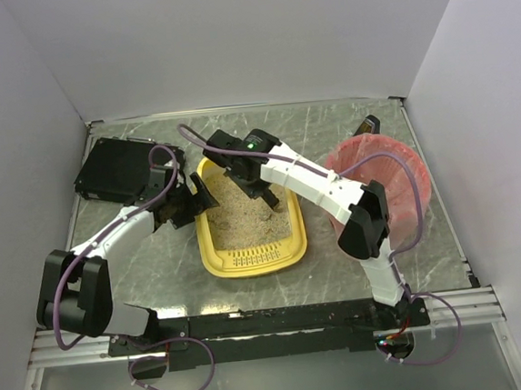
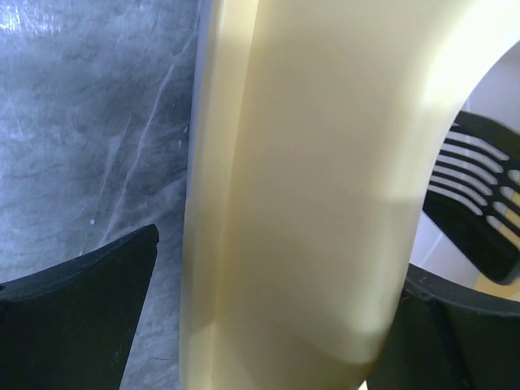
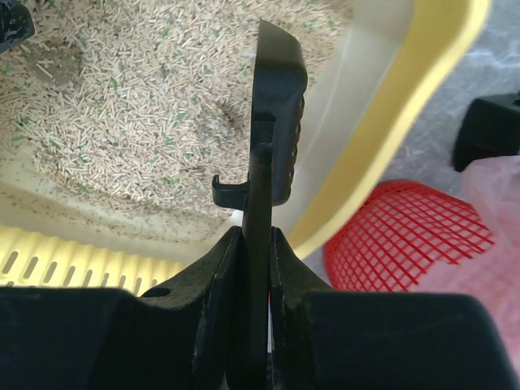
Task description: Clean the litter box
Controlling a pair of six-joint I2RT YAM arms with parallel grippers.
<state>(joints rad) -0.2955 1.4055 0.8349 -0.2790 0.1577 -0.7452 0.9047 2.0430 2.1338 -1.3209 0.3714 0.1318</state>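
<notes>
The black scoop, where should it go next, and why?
Probably down and toward the darker clump in the litter. The right tool is shut on the handle of the scoop, holding it edge-on above the litter, and the left tool straddles the wall of the litter box.

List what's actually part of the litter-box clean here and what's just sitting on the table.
In the job:
- litter box
- black slotted scoop, clamped in the right gripper
- left gripper, astride the box's rim
- bag-lined red bin, probably for the waste

Lying about:
- flat black box, back left
- small dark item behind the bin, unidentifiable
</notes>
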